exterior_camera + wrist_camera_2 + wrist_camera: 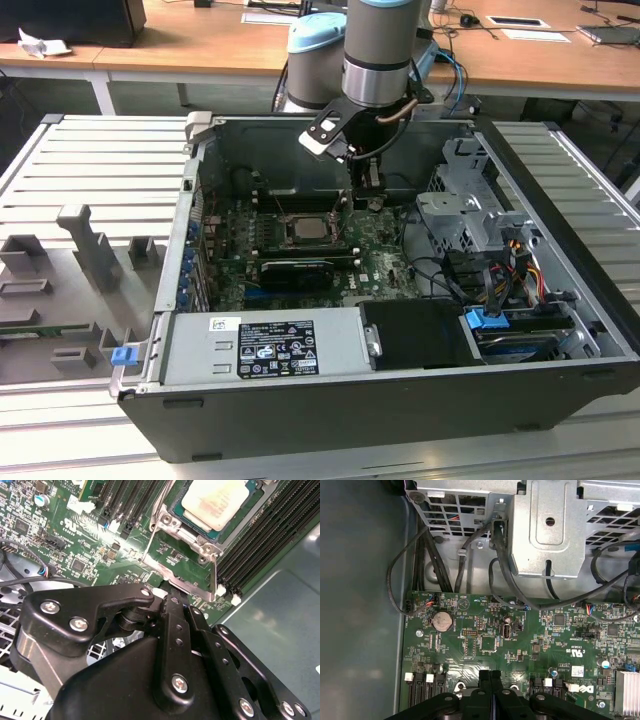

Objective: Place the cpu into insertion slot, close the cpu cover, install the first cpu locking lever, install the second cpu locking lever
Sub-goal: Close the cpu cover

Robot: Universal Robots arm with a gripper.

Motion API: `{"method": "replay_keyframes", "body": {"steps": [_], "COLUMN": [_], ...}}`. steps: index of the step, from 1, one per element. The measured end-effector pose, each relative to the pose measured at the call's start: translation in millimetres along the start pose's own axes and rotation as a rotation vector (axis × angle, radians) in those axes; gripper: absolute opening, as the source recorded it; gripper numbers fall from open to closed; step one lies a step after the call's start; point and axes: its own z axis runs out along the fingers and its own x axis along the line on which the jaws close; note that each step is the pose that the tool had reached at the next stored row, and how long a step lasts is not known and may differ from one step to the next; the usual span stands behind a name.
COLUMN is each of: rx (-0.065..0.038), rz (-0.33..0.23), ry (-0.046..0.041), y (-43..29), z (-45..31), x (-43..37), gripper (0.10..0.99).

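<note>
An open computer case (330,410) lies on its side on the slatted metal bench (60,160). The robot arm (378,50) reaches down into it from the far side. A green circuit board (385,262) covers the case floor. A grey power supply (260,345) sits along the near wall, and a metal drive cage (465,215) stands at the exterior view's right.

Near the middle of the board is the insertion slot (288,228). The cpu (305,228) is already seated in it, and its pale face shows plainly in the second wrist view (215,500). The cpu cover (200,541) stands open, tilted up off the chip. Its metal frame reaches out from the socket toward the fingertips.

The hand (368,195) hangs low over the board, just beside the socket on the exterior view's right, so the cpu lies close by on the exterior view's left. In the first wrist view the hand (490,676) has its fingers pressed together. In the second wrist view the hand (167,596) sits right by the cover's edge. I cannot tell whether it touches or pinches it.
</note>
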Motion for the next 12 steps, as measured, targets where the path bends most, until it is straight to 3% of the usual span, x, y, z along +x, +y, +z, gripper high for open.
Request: {"method": "replay_keyframes", "body": {"steps": [12], "rx": [0.000], "rz": [0.000], "ry": [0.0000], "y": [-4.7], "z": [-0.2], "x": [0.3], "gripper": [0.106]}}
